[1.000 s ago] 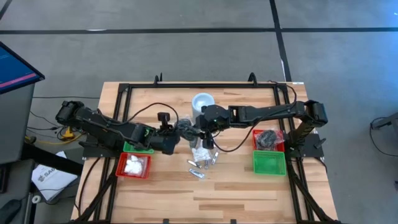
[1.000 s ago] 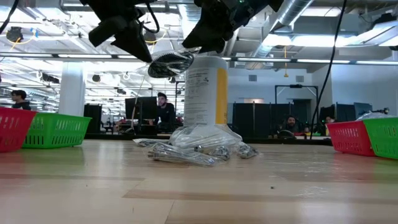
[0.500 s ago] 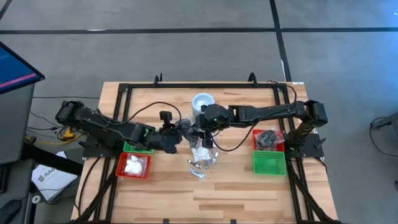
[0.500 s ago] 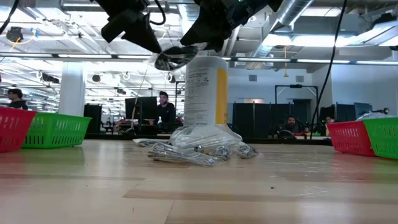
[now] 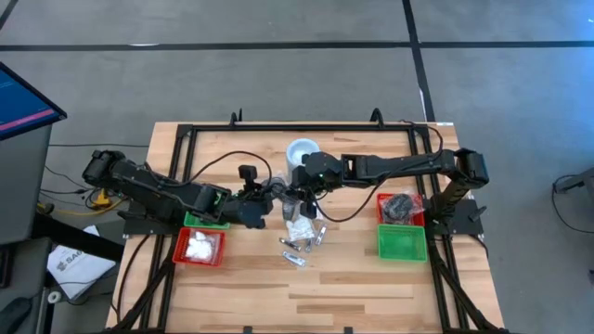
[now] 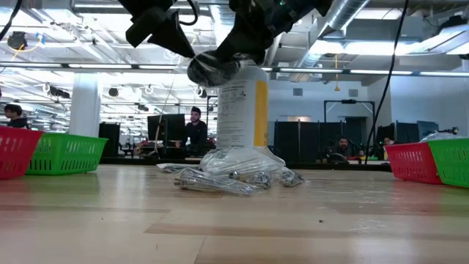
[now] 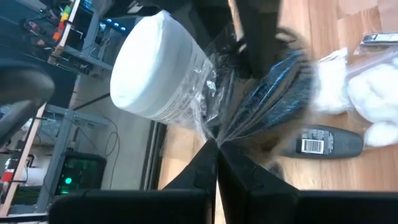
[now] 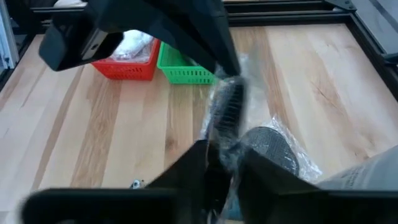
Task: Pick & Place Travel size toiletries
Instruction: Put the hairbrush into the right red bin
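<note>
Since a second ago we see both arms draw together: the left claw stays pinched shut on a clear bag holding a dark rounded thing, and the right claw has narrowed onto the same bag, above the desk beside the white canister. Only the left wrist view shows a dark oblong piece with a barcode sticker; its writing is unreadable
</note>
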Robot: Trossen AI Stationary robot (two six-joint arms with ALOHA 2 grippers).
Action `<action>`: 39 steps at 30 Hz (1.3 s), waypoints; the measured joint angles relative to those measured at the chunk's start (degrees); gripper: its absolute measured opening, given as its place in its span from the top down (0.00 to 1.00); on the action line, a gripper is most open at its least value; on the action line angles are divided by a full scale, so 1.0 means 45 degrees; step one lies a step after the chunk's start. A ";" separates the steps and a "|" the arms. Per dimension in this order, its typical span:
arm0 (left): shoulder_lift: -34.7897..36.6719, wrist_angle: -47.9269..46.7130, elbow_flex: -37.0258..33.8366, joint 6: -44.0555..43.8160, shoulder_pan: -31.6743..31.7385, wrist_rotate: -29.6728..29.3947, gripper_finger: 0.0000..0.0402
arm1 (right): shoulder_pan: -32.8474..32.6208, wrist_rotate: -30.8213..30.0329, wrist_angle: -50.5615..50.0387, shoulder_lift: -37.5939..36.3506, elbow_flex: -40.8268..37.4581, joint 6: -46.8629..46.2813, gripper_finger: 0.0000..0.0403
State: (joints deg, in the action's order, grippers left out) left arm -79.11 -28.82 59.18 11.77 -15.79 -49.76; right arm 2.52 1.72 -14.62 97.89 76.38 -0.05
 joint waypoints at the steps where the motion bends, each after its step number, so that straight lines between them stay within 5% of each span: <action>1: 0.0000 0.0000 0.0000 0.0000 0.0000 0.0004 1.00 | 0.0000 0.0000 -0.0005 0.0000 0.0000 0.0017 0.89; 3: 0.0000 0.0009 0.0000 0.0000 -0.0004 -0.0007 1.00 | 0.0013 0.0125 -0.0028 0.0000 0.0002 0.0170 0.95; 18: 0.0099 0.0173 -0.0005 -0.0203 -0.0027 0.0004 0.95 | -0.0053 0.0281 -0.0264 0.0000 0.0010 0.0339 0.96; 30: 0.2174 0.0163 -0.0562 -0.2406 -0.0569 -0.0098 0.85 | -0.0141 0.0330 -0.1485 -0.0717 0.0013 0.0320 0.96; 39: 0.2953 0.0259 -0.0738 -0.3722 -0.0841 0.1500 0.84 | -0.0145 0.0174 -0.3586 -0.1411 0.0005 -0.0730 0.96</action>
State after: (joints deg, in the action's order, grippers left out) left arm -65.82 -27.65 55.86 -4.98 -19.58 -43.00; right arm 1.87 2.50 -30.75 91.54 76.40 -3.34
